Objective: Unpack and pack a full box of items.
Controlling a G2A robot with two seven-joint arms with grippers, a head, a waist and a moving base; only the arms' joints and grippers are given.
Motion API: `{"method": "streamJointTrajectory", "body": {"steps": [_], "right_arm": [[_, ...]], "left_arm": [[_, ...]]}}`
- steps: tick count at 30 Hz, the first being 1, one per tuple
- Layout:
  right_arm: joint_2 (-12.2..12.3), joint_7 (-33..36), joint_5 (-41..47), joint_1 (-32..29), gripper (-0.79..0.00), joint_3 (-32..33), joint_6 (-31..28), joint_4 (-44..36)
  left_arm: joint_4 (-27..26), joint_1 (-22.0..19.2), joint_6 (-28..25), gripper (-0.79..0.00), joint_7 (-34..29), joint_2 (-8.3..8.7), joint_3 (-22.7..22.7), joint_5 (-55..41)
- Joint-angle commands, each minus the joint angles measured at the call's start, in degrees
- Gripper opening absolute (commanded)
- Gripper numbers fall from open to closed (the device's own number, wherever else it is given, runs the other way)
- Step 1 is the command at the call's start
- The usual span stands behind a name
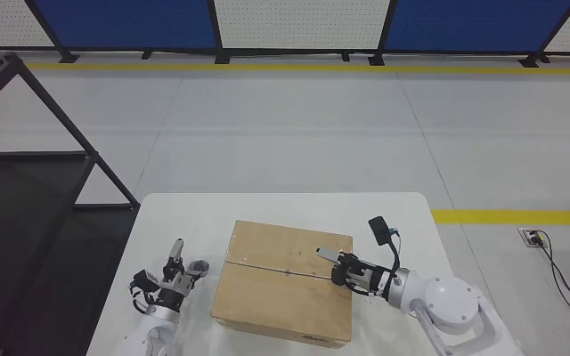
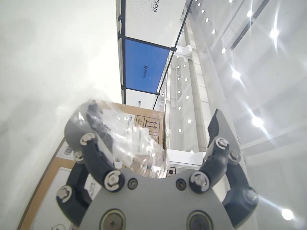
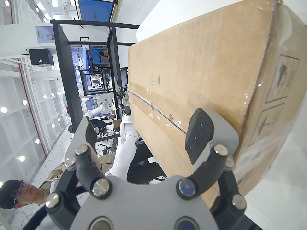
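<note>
Two box (image 1: 276, 294) edges: left hand (image 1: 188, 263), right hand (image 1: 337, 266)

Box (image 3: 191, 60): handling symbols (image 3: 280, 80) on end face, handwritten mark (image 3: 156, 80) on top flap, barcode label (image 2: 67, 149) on side. Partition panels (image 2: 144, 25): logo print.

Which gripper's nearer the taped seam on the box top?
Right. The right gripper hangs over the top of the box at one end of its seam; the left gripper is off to the box's side, over the table.
</note>
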Motion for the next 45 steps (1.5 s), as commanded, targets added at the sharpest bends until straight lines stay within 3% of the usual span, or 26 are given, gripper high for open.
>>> {"method": "streamJointTrajectory", "body": {"steps": [1, 11, 24, 38, 45], "right_arm": [[0.00, 0.00, 0.00, 0.00, 0.000, 0.00, 0.00, 0.00], [0.00, 0.00, 0.00, 0.00, 0.000, 0.00, 0.00, 0.00], [0.00, 0.00, 0.00, 0.00, 0.000, 0.00, 0.00, 0.00], [0.00, 0.00, 0.00, 0.00, 0.000, 0.00, 0.00, 0.00], [0.00, 0.00, 0.00, 0.00, 0.000, 0.00, 0.00, 0.00]], "left_arm": [[1.07, -0.98, 0.56, 0.000, 0.87, -0.23, -0.17, -1.04], [0.88, -1.07, -0.53, 0.000, 1.89, -0.36, -4.45, -2.69], [-8.05, 4.28, -2.64, 0.000, 3.15, -0.25, -10.22, -0.99], [-7.38, 4.59, -1.76, 0.000, 2.73, -0.21, -16.59, -3.56], [-12.59, 6.40, -2.46, 0.000, 2.74, -0.38, -18.19, -2.93]]}}
